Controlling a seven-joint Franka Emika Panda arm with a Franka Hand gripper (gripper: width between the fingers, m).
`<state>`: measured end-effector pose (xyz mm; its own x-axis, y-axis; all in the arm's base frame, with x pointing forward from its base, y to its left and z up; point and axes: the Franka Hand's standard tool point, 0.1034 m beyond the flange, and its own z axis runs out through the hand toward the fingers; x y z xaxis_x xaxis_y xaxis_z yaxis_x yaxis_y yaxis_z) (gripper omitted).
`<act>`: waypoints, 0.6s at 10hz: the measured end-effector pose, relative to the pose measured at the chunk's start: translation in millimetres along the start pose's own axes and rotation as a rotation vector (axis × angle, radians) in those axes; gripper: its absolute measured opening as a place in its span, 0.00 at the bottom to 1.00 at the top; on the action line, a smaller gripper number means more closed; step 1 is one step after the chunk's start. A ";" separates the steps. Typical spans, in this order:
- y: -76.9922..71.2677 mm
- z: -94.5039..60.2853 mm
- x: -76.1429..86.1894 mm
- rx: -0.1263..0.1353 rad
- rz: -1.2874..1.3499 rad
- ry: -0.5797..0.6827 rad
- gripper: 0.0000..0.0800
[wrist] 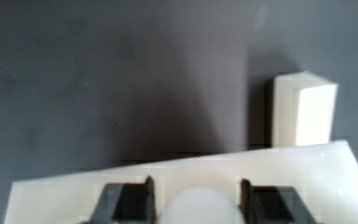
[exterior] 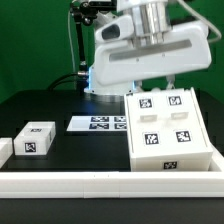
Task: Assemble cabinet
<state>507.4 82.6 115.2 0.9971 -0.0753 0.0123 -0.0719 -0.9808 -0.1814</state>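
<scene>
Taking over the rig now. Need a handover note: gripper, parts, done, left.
gripper: down at the cabinet body, jaws either side of a white part; whether it is clamped cannot be told.
cabinet body: exterior view's right, by the border rail.
drawer block: loose at the exterior view's left, apart from the body, left of the marker board.
Done: both doors fitted in the cabinet body.
Left: fit the block.

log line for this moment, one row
gripper: at cabinet body, grasp unclear | drawer block: apart, exterior view's left | marker board: between them
</scene>
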 end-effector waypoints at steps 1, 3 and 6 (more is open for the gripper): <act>-2.5 -11.1 1.4 -0.003 0.017 -0.060 0.28; -7.2 -4.5 3.0 0.012 0.071 -0.037 0.28; -5.8 -5.2 -1.6 0.007 0.060 -0.072 0.28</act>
<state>506.2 87.6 121.3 0.9902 -0.1210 -0.0696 -0.1321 -0.9735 -0.1865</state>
